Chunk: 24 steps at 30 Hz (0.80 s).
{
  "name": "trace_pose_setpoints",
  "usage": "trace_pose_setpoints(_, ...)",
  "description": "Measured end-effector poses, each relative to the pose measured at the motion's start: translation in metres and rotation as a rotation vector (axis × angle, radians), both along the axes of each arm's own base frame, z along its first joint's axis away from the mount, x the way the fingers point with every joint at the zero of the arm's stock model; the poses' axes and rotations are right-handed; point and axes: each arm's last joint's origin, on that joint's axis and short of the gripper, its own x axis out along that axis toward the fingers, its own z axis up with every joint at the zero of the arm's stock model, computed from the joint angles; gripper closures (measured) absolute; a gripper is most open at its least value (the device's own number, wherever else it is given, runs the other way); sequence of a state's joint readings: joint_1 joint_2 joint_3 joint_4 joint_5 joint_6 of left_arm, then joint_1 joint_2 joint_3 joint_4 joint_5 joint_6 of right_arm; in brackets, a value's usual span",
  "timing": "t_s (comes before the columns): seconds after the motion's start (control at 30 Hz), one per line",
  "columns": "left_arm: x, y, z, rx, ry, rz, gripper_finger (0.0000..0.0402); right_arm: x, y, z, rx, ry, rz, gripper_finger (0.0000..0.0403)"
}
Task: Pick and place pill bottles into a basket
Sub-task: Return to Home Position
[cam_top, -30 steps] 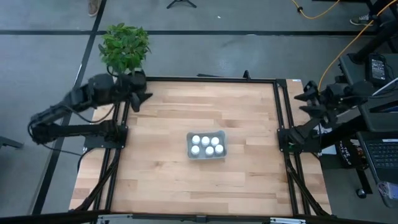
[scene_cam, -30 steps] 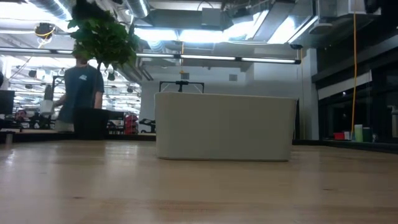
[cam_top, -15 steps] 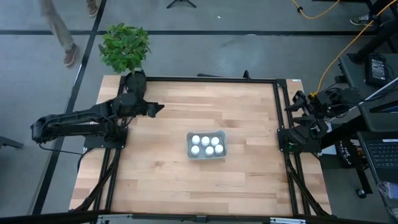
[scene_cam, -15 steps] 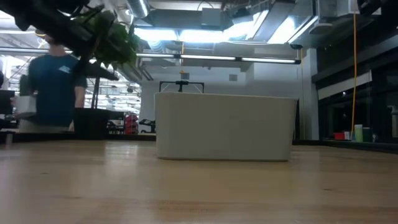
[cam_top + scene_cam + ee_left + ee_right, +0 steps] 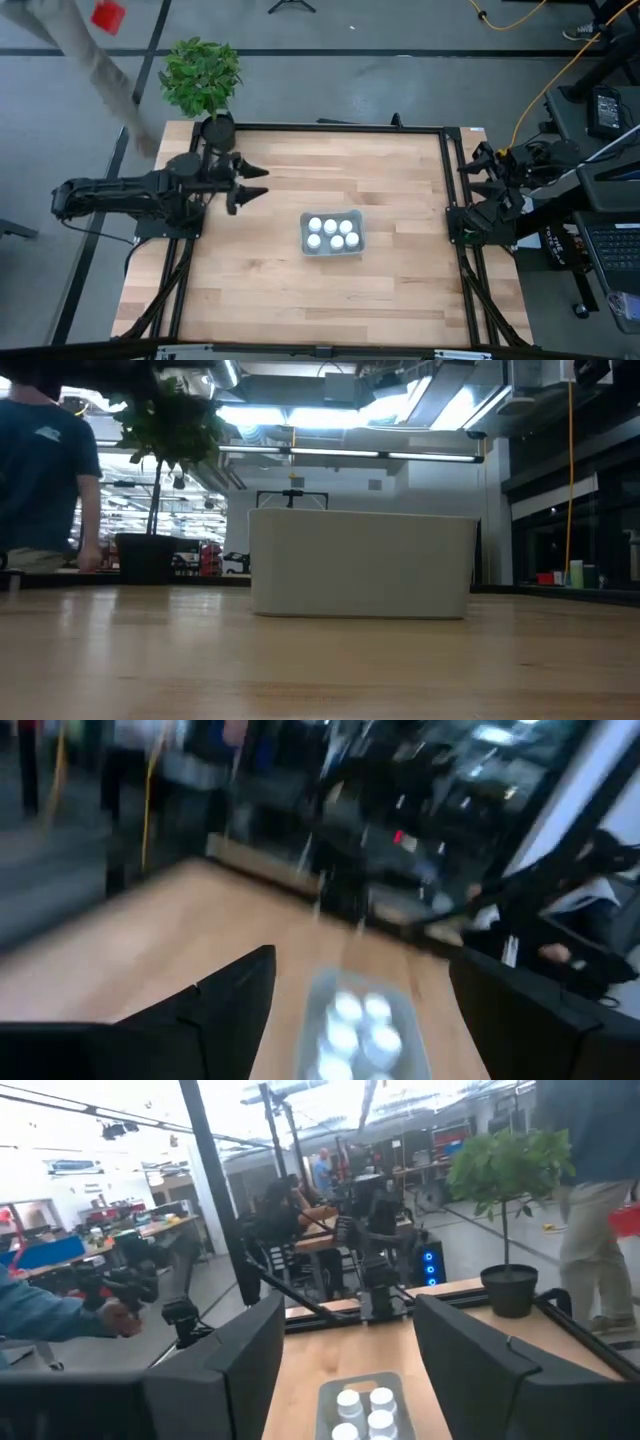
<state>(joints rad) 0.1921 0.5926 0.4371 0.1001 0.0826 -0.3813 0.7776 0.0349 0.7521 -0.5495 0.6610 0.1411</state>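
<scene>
The pale grey-blue basket [image 5: 358,220] stands on its base at the table's middle, with several white pill bottles [image 5: 331,233] upright inside it. In the low view only its wall [image 5: 362,565] shows. My left gripper [image 5: 262,183] is open and empty, above the table to the left of the basket and facing it. In the left wrist view [image 5: 362,968] the basket [image 5: 318,995] and the bottles [image 5: 355,1030] show between the fingers. My right gripper [image 5: 470,168] is open and empty at the table's right edge. The right wrist view [image 5: 345,1318] looks across at the basket [image 5: 325,1395].
A green plant in a black pot [image 5: 218,128] stands at the table's far left corner, just behind my left arm. A person [image 5: 40,470] passes beyond that corner. Black frame rails [image 5: 452,180] run along the table's edges. Bare wood lies around the basket.
My left gripper has swung from the far left corner out over the table, toward the right and near, closer to the basket. My right gripper has shifted a little toward the table's right edge rail. A person has walked past the far left corner.
</scene>
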Motion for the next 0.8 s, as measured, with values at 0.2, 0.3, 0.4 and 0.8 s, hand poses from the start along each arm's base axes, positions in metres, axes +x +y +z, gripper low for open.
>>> trace_pose_setpoints(0.2, -0.026, -0.011, -0.034, 0.155, -0.196, -0.071, 0.0112, 0.000, -0.001, 0.002, 0.023, -0.008, -0.028, 0.0178)
trace_pose_setpoints(0.3, -0.041, -0.015, -0.059, 0.133, -0.336, -0.108, 0.0111, 0.000, -0.002, 0.001, 0.003, -0.007, -0.061, 0.0178)
trace_pose_setpoints(0.4, -0.051, -0.018, -0.064, 0.146, -0.408, -0.168, 0.0112, 0.000, -0.002, 0.001, -0.044, -0.008, -0.083, 0.0178)
trace_pose_setpoints(0.8, -0.050, -0.019, -0.096, 0.267, -0.104, -0.213, 0.0111, 0.000, -0.005, -0.002, -0.246, 0.029, -0.222, 0.0178)
